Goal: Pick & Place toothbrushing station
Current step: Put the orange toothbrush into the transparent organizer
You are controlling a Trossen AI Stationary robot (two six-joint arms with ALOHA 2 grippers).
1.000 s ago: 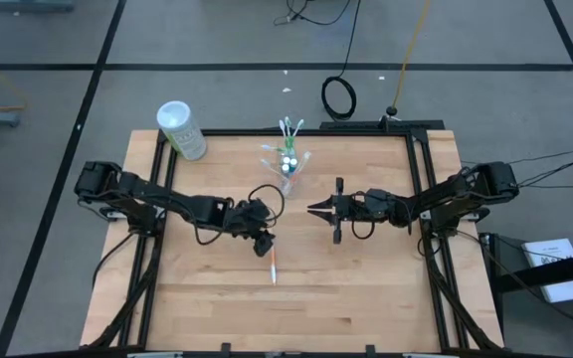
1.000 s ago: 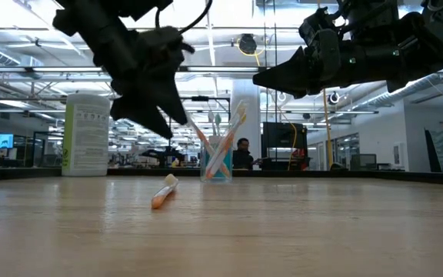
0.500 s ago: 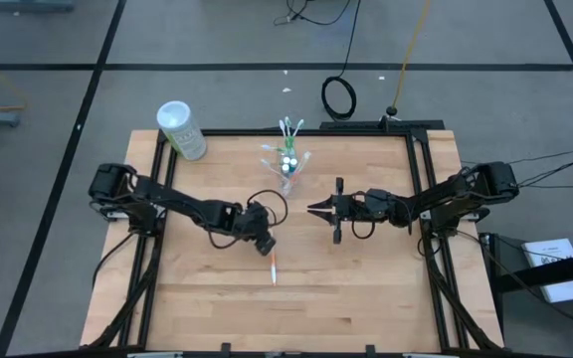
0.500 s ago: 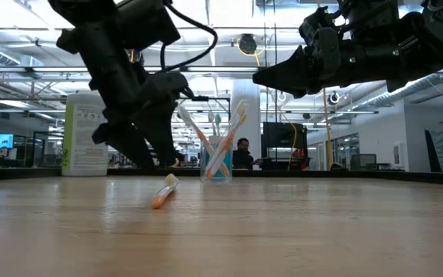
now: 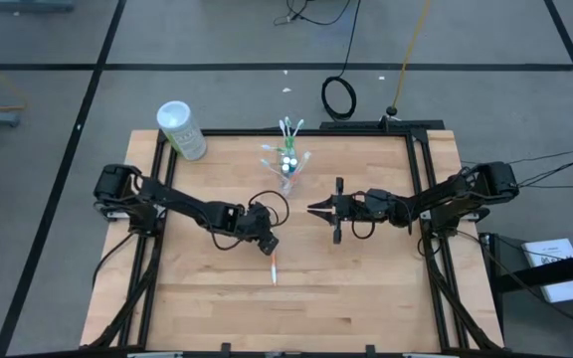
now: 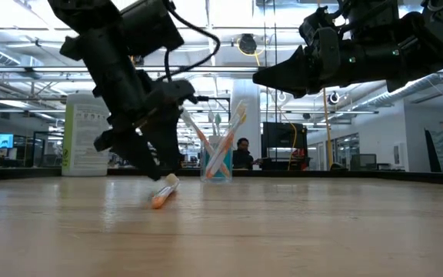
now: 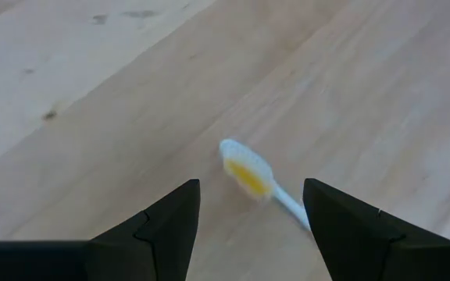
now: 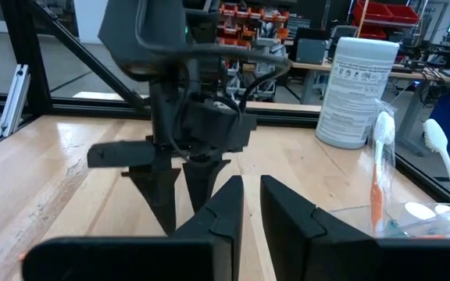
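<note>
- Toothbrush (image 5: pixel 274 268) with an orange accent lies flat on the wooden table (image 5: pixel 366 288), alone and a little in front of the centre; it is the one piece of the station not yet stowed, well apart from the cup.
- White canister (image 5: pixel 181 129) with green print stands upright at the table's far left corner, outside the job.
- Left gripper (image 5: pixel 268 242) hangs low over the far end of the brush, fingers spread and empty; in its wrist view the yellow-bristled head (image 7: pixel 248 176) sits between the two fingers, which looks like lining up for a pinch on the slim handle.
- Clear plastic cup (image 5: pixel 286 162) stands near the far edge at centre, other brushes leaning out of it with heads up, so the loose one probably belongs there.
- Right gripper (image 5: pixel 317 209) waits above the table just right of centre, fingers nearly together on nothing, pointing toward the left arm and out of its way.
</note>
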